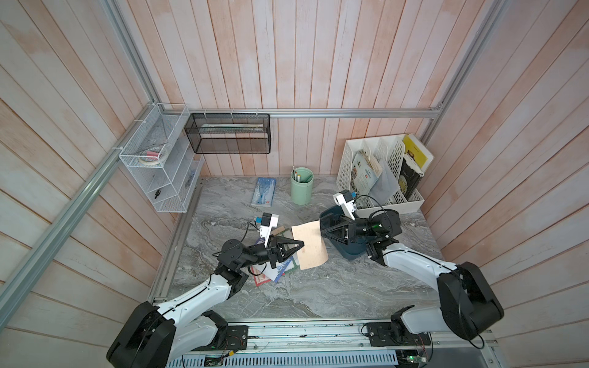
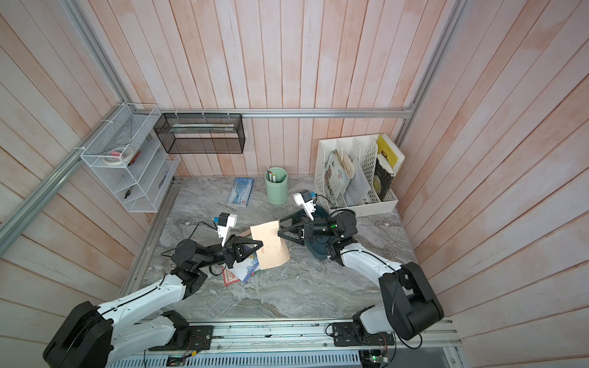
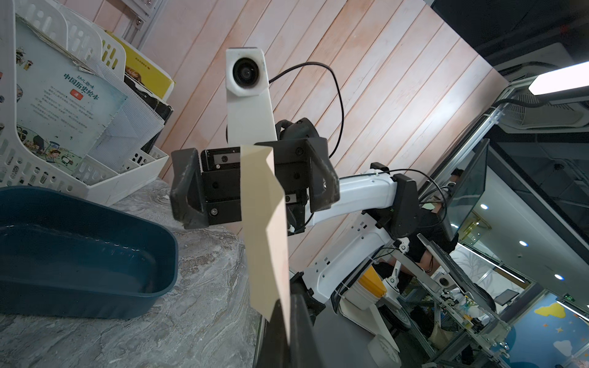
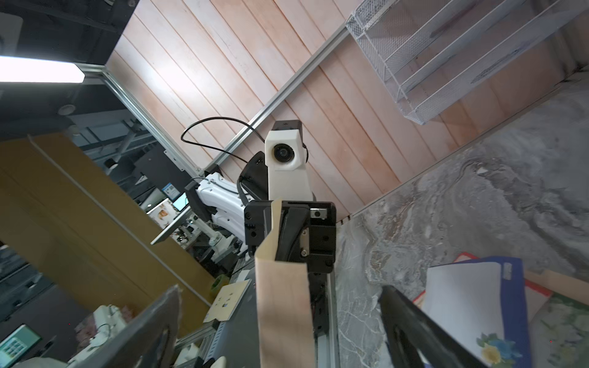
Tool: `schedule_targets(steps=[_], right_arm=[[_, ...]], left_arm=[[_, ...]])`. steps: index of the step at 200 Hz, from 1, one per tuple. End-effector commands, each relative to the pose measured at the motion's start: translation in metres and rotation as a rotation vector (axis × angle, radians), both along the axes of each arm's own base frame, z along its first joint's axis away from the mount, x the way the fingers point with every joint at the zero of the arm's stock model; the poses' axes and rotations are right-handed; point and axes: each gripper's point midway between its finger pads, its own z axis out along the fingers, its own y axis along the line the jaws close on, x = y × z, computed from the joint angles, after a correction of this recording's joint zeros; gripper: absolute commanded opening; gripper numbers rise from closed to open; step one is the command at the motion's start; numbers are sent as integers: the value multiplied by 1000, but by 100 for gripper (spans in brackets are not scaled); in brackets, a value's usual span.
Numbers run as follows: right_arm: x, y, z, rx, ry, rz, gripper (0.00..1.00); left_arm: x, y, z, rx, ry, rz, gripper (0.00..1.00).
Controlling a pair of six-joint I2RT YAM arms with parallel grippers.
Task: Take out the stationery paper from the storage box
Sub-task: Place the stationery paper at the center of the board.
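Just outside the rim of the storage box (image 1: 349, 251), the tan kraft sheet (image 1: 310, 247) hangs aloft, long axis crosswise to both arms. The left gripper (image 1: 299, 245) clamps its far-from-box edge, while the right gripper (image 1: 321, 227) (jaws spread around the box-side edge) grips nothing.

Tally of things on and around the table (image 1: 318, 296)

Two robot arms (image 1: 197, 296) are counted, each with one gripper, the left gripper (image 1: 301, 247) and the right gripper (image 1: 321, 227), and one wrist camera (image 1: 267, 223), two in all. One storage box (image 1: 350, 253) is seen. One tan sheet (image 1: 310, 245) is counted apart from one pile (image 1: 282, 270), in which at least four more sheets are made out, the full number being hidden under the left arm. One mint-green pen cup (image 1: 301, 188), one blue-and-white packet (image 1: 263, 191), one white file organiser (image 1: 345, 165), one white wire rack (image 1: 149, 159) and one black mesh basket (image 1: 229, 133) are counted in both top views.
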Motion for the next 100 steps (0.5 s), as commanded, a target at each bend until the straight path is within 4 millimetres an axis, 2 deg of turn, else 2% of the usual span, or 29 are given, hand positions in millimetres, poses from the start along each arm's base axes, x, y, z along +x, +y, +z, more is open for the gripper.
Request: schedule_targets(steps=[1, 33, 42, 55, 72, 100], right_arm=[[-31, -2, 16, 64, -116, 127, 98], [-41, 14, 10, 58, -122, 194, 98], [-43, 15, 12, 64, -129, 197, 94], [-46, 14, 15, 70, -144, 201, 80], [-48, 13, 19, 75, -158, 202, 54], [-48, 10, 23, 81, -164, 194, 30]], left_arm=[[0, 0, 3, 33, -22, 3, 0], [1, 1, 5, 49, -30, 20, 0], [1, 2, 4, 55, -31, 26, 0], [2, 2, 2, 65, -29, 37, 0], [2, 3, 1, 71, -30, 47, 0], [3, 6, -1, 74, -28, 65, 0]])
